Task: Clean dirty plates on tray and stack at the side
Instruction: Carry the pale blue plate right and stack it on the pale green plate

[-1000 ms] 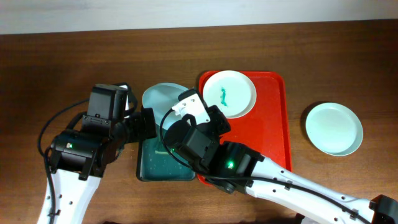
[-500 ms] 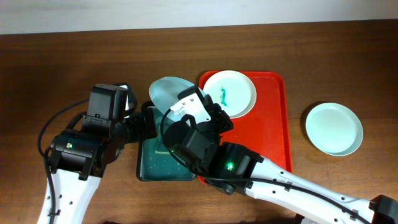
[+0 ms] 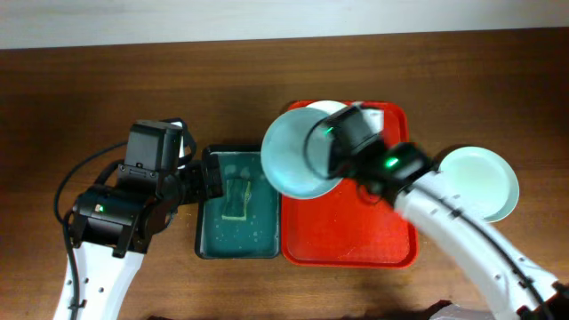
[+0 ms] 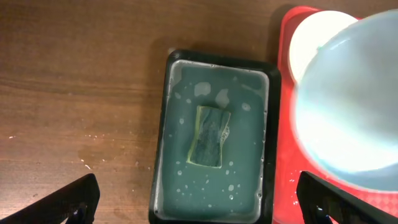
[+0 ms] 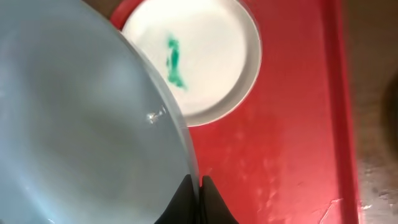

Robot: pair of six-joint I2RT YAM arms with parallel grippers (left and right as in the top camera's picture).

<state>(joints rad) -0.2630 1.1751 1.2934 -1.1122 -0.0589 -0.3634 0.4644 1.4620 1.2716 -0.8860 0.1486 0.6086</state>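
My right gripper (image 5: 198,186) is shut on the rim of the pale blue plate (image 5: 81,124) and holds it tilted above the left part of the red tray (image 5: 280,155). In the overhead view the blue plate (image 3: 293,151) hangs over the tray (image 3: 347,236). The white plate (image 5: 199,62) lies at the tray's far end with a teal smear at its centre. The pale green plate (image 3: 487,173) lies on the table right of the tray. My left gripper (image 4: 199,208) is open and empty over the green basin.
A dark green basin (image 3: 209,244) of soapy water with a yellow-green sponge (image 3: 236,197) stands left of the tray; the left wrist view also shows the sponge (image 4: 208,137). Bare wooden table lies around.
My right arm has carried the blue plate from over the basin to the right, above the tray. The sponge in the basin now shows. The left arm has not moved.
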